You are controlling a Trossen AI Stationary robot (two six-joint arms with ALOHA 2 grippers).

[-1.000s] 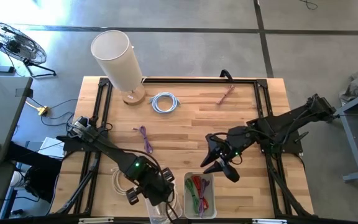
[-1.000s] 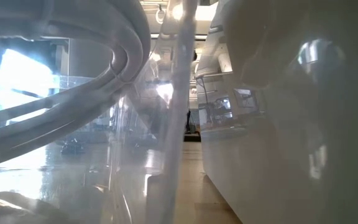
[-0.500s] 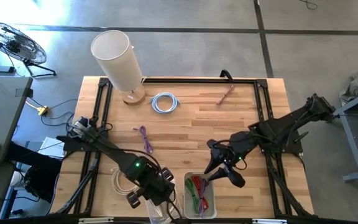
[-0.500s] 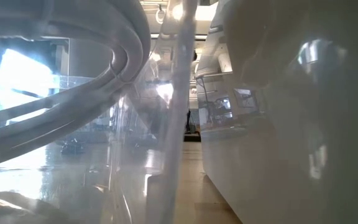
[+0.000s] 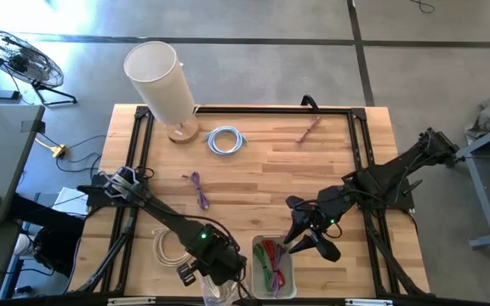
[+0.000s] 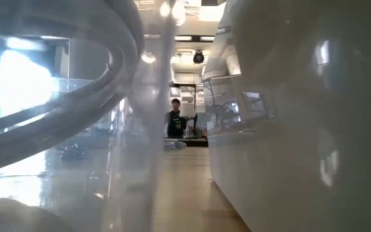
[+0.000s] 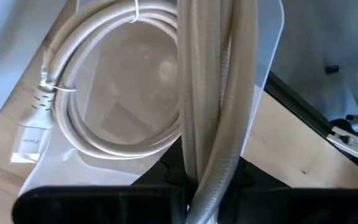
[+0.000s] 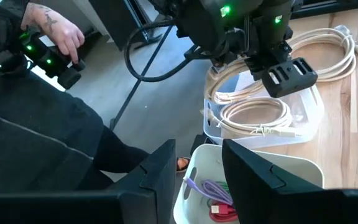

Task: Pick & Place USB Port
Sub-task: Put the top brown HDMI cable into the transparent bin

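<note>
My left gripper [image 5: 215, 270] is shut on a looped beige cable [image 7: 207, 93] above a clear tray [image 5: 221, 294] at the table's near edge. A second beige coil with a USB plug [image 7: 28, 140] lies in that tray [image 7: 263, 56]. My right gripper [image 5: 301, 241] is open and empty above the white bin [image 5: 272, 266] of red, green and purple cables; its fingers [image 8: 160, 171] stand over the bin's rim [image 8: 260, 158]. My left gripper also shows in the right wrist view [image 8: 278, 70]. My left gripper pinches several strands of the beige cable's loop [image 7: 201, 168] between its two fingers, from above, pointing down. The fingers lie across the strands. The loop hangs over the clear tray; whether its lower part rests on the tray, I cannot tell.
Another beige coil [image 5: 165, 246] lies on the table left of the tray. A purple cable [image 5: 198, 189], a pale blue coil [image 5: 225, 140] and a pink cable [image 5: 309, 129] lie farther back. A tall white cylinder [image 5: 160, 81] stands at the far left. A person [image 8: 36, 118] is beyond the near edge.
My right gripper has moved toward the table's near edge, to above the white bin. My left gripper has moved with the beige cable a little toward the near edge and the right, over the clear tray.
</note>
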